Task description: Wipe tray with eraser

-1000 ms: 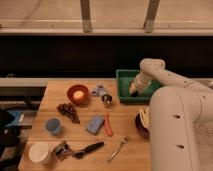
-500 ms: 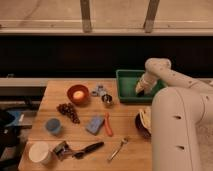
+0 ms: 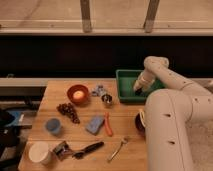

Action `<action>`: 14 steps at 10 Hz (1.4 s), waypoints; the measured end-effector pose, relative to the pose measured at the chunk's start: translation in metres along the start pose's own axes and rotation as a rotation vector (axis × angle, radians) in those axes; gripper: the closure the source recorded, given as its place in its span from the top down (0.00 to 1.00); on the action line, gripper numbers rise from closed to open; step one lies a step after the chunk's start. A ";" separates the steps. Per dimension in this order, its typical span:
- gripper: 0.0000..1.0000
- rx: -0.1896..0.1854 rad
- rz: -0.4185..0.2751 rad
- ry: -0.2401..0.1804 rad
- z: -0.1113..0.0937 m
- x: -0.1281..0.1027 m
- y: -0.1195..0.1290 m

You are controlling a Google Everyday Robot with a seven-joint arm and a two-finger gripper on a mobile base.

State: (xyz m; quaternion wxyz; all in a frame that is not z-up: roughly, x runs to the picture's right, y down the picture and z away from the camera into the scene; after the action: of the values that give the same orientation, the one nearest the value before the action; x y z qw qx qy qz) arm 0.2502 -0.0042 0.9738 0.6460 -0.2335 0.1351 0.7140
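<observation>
Hand [image 3: 138, 90] down inside green tray [image 3: 124, 82], toward its right half, closed tight. Cannot tell whether eraser gripped. Metal cup [image 3: 106, 98] just left of tray on desk [image 3: 55, 100].

Tray [image 3: 124, 92] looked green plastic, slightly glossy; table [image 3: 54, 100] matt wood; arm [image 3: 172, 117] smooth white shell; gripper [image 3: 138, 90] sat low inside tray.

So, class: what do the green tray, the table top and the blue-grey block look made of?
Tray: likely plastic, uniform green with a raised rim. Table top: wood, by its warm brown tone. Block: perhaps sponge or foam, matte, soft-edged. The gripper, shut, is down in the tray.
</observation>
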 end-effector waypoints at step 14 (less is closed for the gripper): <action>0.00 -0.009 0.041 -0.008 -0.033 -0.003 -0.043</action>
State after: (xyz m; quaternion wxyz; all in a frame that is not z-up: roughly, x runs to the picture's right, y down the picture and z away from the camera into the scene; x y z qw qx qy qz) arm 0.2977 -0.0179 0.9516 0.6306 -0.2307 0.1339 0.7288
